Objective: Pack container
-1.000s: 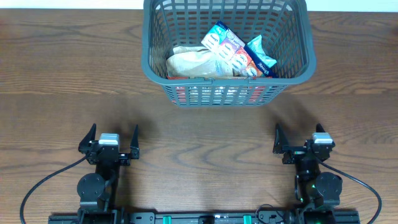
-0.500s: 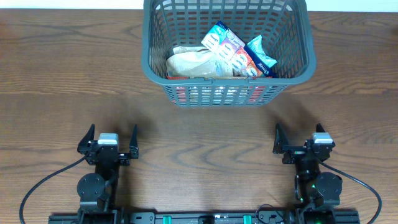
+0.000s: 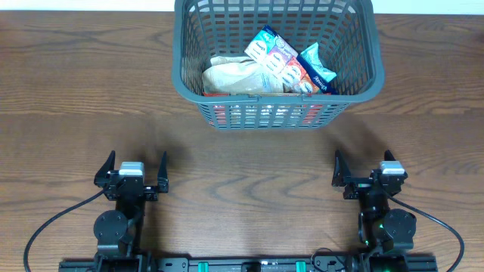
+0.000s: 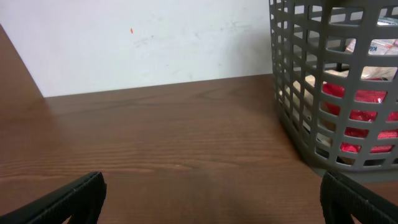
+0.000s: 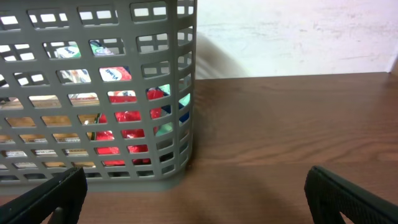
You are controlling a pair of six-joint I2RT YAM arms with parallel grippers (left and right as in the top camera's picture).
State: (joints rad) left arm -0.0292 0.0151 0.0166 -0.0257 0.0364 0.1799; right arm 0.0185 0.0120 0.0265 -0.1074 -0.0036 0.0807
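Observation:
The dark grey lattice container [image 3: 181,72] stands at the far middle of the wooden table. It holds several snack packets: a tan one [image 3: 236,76], a white and orange one [image 3: 276,57] and a blue one [image 3: 318,66]. The container also shows in the left wrist view [image 4: 292,124] and in the right wrist view [image 5: 180,81], with red packets behind the slots. My left gripper [image 3: 132,172] is open and empty near the front left. My right gripper [image 3: 367,171] is open and empty near the front right. Both are well short of the container.
A white wall [image 4: 155,43] rises behind the table's far edge. Black cables [image 3: 53,223] run from both grippers outward and down to the front edge. Bare wood [image 3: 249,174] lies between the grippers and the container.

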